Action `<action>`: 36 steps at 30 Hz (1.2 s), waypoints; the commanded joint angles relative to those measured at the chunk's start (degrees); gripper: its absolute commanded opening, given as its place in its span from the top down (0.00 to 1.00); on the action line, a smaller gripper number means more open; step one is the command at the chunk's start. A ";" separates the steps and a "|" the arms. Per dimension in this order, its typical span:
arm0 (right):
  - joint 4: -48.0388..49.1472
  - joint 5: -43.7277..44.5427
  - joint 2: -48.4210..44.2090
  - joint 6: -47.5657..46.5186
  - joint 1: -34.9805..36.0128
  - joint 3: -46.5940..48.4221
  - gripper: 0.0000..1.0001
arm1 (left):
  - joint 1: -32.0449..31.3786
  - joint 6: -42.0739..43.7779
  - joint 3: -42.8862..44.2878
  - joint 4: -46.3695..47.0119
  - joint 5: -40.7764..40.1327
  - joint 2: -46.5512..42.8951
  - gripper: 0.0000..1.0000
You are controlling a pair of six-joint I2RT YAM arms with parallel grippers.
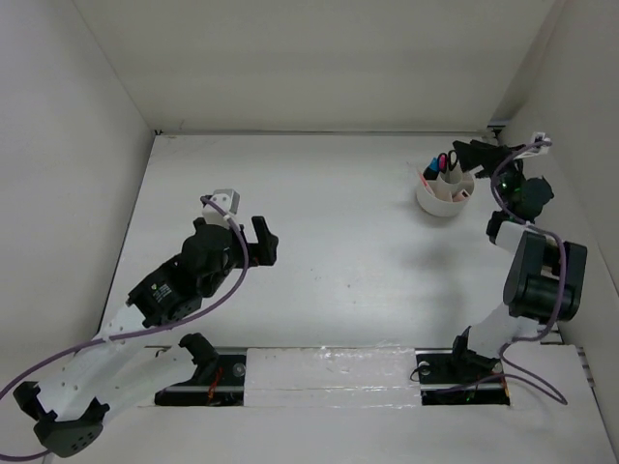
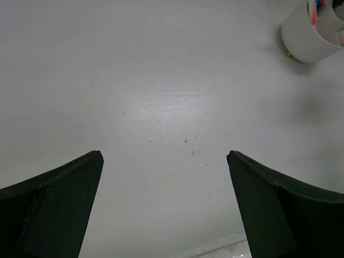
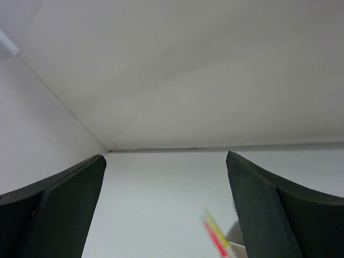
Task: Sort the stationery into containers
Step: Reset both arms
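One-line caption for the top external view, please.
White tub at the table's far right holds scissors and markers; right gripper open near it, left gripper open mid-table.

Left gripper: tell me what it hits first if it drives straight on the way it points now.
Probably the bare white table: the left gripper, fingers open, angles down at it with nothing between. The white tub sits well off to the right of that line.

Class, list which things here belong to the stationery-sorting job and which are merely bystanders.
Job: white tub; black-handled scissors, pink-capped marker and blue-capped marker, all standing in it.
Bystanders: purple cable; back wall.
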 commanded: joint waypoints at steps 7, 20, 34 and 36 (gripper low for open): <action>-32.59 35.27 -36.41 -27.39 20.59 -11.42 0.00 | 0.80 -8.47 2.18 -5.22 -16.25 -4.49 0.00; -94.50 70.92 -63.56 -28.27 46.37 -1.66 0.00 | 0.80 -17.09 6.22 -15.24 -31.29 -10.99 0.00; -113.50 55.29 -79.47 -21.59 51.28 2.73 0.00 | 0.80 -13.23 11.05 -19.54 -18.65 -10.04 0.00; -113.50 55.28 -80.52 -21.59 52.43 2.73 0.00 | 0.80 -11.64 11.05 -19.54 -16.01 -8.90 0.00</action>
